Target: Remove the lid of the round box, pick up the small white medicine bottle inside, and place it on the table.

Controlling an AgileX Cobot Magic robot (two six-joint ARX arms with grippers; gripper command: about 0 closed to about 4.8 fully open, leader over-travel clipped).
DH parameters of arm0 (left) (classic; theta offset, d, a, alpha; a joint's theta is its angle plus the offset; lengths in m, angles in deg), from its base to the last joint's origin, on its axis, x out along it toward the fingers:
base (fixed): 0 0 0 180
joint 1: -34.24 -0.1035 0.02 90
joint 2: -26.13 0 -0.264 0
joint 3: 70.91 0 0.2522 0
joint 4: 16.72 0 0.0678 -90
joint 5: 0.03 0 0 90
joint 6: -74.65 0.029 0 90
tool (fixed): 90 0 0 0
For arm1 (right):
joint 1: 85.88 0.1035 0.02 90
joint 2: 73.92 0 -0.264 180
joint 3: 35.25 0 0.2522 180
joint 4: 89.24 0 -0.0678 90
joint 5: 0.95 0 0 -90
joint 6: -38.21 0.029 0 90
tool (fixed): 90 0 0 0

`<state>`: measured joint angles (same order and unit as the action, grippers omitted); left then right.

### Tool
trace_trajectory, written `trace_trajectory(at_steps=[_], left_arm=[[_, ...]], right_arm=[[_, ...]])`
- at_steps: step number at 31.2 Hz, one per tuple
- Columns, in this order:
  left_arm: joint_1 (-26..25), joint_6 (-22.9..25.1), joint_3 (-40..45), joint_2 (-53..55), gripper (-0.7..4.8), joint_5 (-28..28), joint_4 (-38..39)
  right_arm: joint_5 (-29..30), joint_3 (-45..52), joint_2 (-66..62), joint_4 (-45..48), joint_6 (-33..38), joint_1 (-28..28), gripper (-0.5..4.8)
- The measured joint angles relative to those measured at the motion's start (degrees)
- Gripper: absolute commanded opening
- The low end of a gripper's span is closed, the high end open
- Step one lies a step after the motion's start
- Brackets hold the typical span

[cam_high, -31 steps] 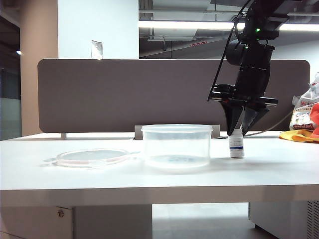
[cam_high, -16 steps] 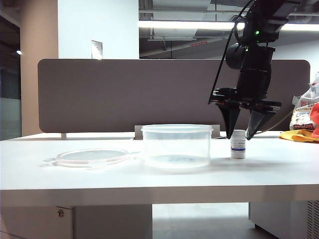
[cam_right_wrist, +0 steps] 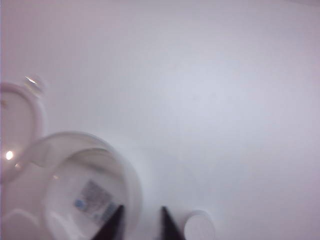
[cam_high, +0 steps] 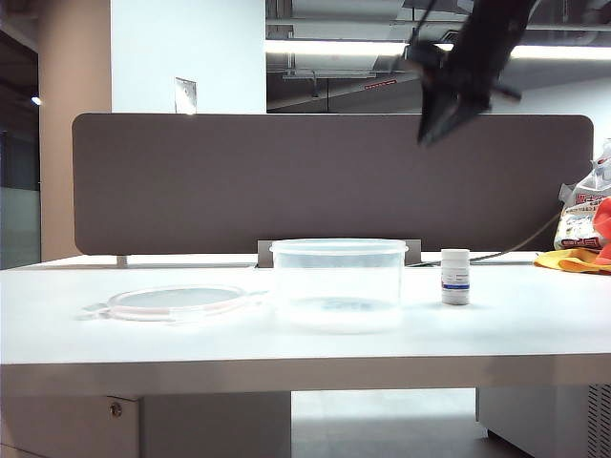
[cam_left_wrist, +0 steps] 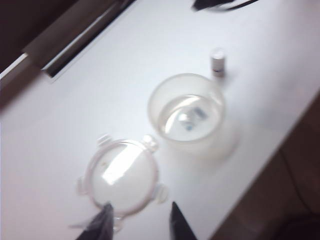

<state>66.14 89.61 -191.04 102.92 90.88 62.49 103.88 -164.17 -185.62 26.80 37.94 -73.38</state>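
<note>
the flat clear round lid (cam_high: 175, 301) lies off the clear round plastic tub (cam_high: 338, 281) — the small white medicine bottle (cam_high: 455, 277) stands on the white worktop (cam_high: 535, 320), so nothing looks left. right tool (cam_high: 441, 119) narrow, empty, raised; left tool (cam_left_wrist: 138, 226) parted, empty, above the lid.

Brown divider panel (cam_high: 286, 181) runs along the back of the desk. Behind it a white pillar (cam_high: 186, 57) w/ a small wall plate (cam_high: 185, 94). Fluorescent strip light (cam_high: 334, 47) glows under an exposed dark ceiling w/ ducts. Far right, a plastic bag (cam_high: 584, 218) & orange-yellow cloth (cam_high: 578, 260). Dim glass at left.
</note>
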Motion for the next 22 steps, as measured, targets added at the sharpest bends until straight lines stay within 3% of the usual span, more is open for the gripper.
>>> trace_trajectory(at_steps=[10, 14, 17, 22], left_arm=[[-12.7, -4.63, 22.03, -8.92, 1.45, 6.84, -18.62], [-12.68, -6.51, 30.56, -14.1, 1.44, 6.23, -23.52], [-12.46, -6.86, 36.15, -18.71, 1.44, 5.81, -27.3], [-12.66, -6.93, 47.36, -29.14, 1.44, 5.51, -34.05]], right_arm=[[0.37, 0.02, 14.05, -3.34, -1.33, 0.98, 0.84], [0.61, 2.32, 19.17, -6.73, -2.8, 1.97, 0.84], [0.48, 10.14, 25.33, -6.1, -2.67, 2.51, 0.84], [0.37, 33.62, 39.78, 1.46, 0.13, 3.04, 0.84]])
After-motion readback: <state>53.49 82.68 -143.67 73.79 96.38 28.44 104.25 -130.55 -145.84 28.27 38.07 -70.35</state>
